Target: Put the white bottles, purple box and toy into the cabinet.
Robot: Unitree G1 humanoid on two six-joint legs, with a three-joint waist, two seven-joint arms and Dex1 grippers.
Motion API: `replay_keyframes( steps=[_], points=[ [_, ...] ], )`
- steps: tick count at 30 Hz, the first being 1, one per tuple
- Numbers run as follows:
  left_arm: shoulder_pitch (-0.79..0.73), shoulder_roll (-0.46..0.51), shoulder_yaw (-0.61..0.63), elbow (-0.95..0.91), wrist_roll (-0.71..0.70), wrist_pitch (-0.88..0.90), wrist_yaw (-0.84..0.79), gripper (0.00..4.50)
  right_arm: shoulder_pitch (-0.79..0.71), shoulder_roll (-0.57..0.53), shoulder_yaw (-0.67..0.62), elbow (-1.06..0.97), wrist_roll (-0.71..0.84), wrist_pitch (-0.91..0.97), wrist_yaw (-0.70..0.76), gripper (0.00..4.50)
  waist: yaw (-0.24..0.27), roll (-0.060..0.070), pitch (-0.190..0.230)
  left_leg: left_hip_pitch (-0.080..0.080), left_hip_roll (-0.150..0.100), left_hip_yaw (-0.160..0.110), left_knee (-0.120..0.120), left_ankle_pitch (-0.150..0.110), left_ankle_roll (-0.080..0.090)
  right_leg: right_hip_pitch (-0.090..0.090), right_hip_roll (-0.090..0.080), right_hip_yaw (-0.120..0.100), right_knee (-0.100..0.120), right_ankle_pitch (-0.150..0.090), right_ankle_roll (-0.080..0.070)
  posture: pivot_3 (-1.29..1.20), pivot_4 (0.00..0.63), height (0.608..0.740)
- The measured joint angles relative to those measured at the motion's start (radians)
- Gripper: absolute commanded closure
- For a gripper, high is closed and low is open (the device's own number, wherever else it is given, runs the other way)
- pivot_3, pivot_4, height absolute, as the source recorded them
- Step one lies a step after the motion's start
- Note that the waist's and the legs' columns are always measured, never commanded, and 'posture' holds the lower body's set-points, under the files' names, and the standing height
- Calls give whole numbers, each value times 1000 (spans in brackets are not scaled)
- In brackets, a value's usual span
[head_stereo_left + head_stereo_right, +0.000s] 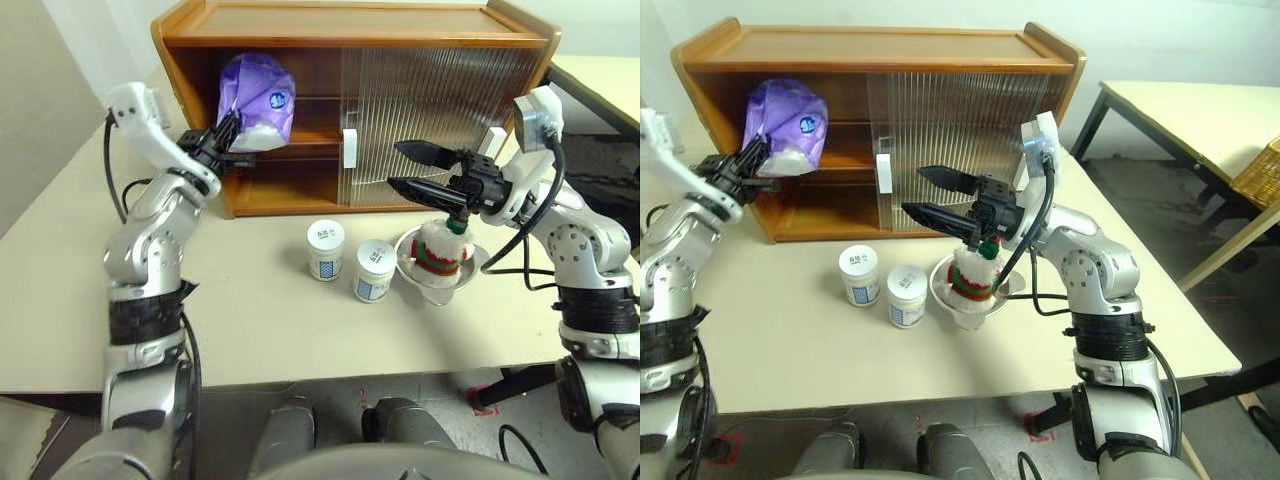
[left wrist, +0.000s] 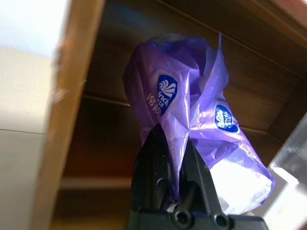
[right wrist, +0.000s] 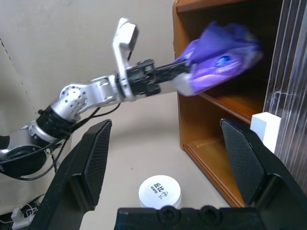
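Observation:
My left gripper (image 1: 222,140) is shut on the purple box (image 1: 257,100) and holds it up at the open left side of the cabinet (image 1: 350,25), level with the upper shelf. In the left wrist view the two fingers pinch the purple box's (image 2: 192,120) wrapper. Two white bottles (image 1: 325,249) (image 1: 374,271) stand side by side on the table in front of the cabinet. The toy (image 1: 440,250) sits in a silver bowl (image 1: 475,262) to their right. My right gripper (image 1: 394,165) hangs open just above the toy, pointing left, with nothing between its fingers.
A ribbed translucent sliding door (image 1: 440,110) with a white handle (image 1: 350,147) covers the cabinet's right half. The lower left shelf (image 1: 285,190) is bare. A second table (image 1: 1180,110) stands off to the right, and the table's front edge lies close to me.

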Motion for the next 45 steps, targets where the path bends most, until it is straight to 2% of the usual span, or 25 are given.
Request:
replay_keyframes(
  steps=[4,9,10,11,17,21,31,39,45],
  points=[
    [-89,-2,-24,58,39,41,13,4474,3,2,0,-1,0,-1,-5,0,-1,-1,1,0,0,0,0,0,0,0,0,0,-1,0,0,-61,50,740],
    [-127,3,-48,118,83,57,4,4474,13,4,0,-7,0,-5,-12,0,-3,0,2,0,0,0,0,0,0,0,0,1,-1,0,1,-69,51,740],
    [-127,5,-52,132,98,58,2,3815,14,5,0,-8,0,-7,-15,0,-4,0,3,0,0,0,0,0,0,0,0,1,-1,0,1,-69,51,740],
    [-127,6,-55,140,107,59,1,3604,14,5,0,-10,0,-8,-16,0,-5,0,4,0,0,0,0,0,0,0,0,1,-1,0,1,-69,51,740],
    [-127,-1,-58,143,128,54,-17,1534,15,5,0,-15,1,-11,-16,0,-5,0,5,0,0,1,0,0,0,0,0,1,-1,0,1,-66,49,740],
    [-127,-32,-40,141,129,-15,-35,65,15,4,0,-15,1,-11,-16,0,-5,0,6,0,-1,1,0,0,0,0,0,1,-1,0,1,-61,44,740],
    [-90,-80,31,52,92,-161,-71,28,13,-1,0,-12,1,-11,-10,0,-5,0,6,0,-1,4,1,1,1,1,0,1,-1,1,2,-46,36,740],
    [51,-65,8,-124,-50,-87,-210,28,1,-2,2,4,0,-11,3,0,-3,0,5,1,-1,6,2,1,1,2,0,-2,-1,1,1,-37,28,740],
    [113,-19,-12,-144,-51,-49,-259,2015,-3,-4,2,9,-1,-11,12,0,-1,0,5,3,0,3,2,3,1,5,0,-2,0,-1,-5,-36,21,740]
  ],
)
